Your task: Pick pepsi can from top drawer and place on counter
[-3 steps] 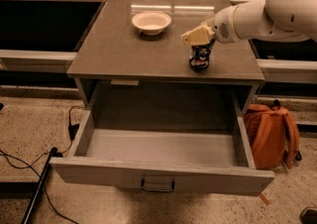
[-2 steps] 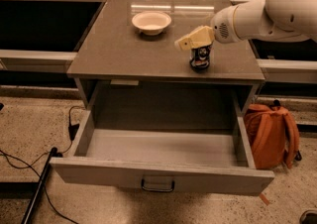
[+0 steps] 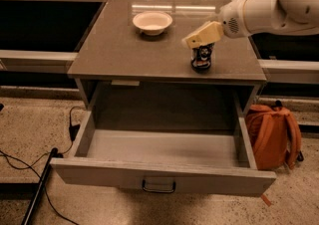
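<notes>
The pepsi can (image 3: 202, 59) stands upright on the counter (image 3: 134, 45), near its front right edge. My gripper (image 3: 203, 36) reaches in from the right on its white arm (image 3: 269, 7) and sits right over the can's top, hiding the lid. The top drawer (image 3: 159, 147) is pulled fully out below the counter. Its pale floor is bare, and a small dark handle (image 3: 158, 187) is on its front panel.
A white bowl (image 3: 152, 22) sits on the counter's far middle. An orange backpack (image 3: 273, 134) leans on the floor right of the drawer. Black cables and a dark pole (image 3: 42, 184) lie on the floor at the left.
The gripper has shifted only slightly over the can's top. The can stands at the same spot on the counter, and the drawer has not moved.
</notes>
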Robot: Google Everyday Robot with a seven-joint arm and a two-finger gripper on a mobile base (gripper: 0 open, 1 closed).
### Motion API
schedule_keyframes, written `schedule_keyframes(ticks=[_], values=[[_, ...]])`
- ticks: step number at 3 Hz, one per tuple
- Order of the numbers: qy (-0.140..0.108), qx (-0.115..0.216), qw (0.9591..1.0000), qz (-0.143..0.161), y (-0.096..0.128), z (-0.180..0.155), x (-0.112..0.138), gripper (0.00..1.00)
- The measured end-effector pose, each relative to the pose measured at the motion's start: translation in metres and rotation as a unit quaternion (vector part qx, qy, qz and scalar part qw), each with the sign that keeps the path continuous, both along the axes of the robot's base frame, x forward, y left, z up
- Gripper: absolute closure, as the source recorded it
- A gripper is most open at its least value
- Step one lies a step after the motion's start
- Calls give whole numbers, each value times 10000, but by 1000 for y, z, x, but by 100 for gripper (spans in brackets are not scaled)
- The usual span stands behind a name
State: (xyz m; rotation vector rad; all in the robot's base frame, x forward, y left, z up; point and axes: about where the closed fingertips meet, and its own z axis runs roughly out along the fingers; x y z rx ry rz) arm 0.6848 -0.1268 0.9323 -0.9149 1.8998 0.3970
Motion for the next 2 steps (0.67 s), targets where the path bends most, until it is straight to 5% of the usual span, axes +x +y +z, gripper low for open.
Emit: schedule_keyframes(ticks=[1,2], values=[[-680,-704,9919,808,-17,43,-25,0],[-680,-725,9914,850,-12,38,-25,0]])
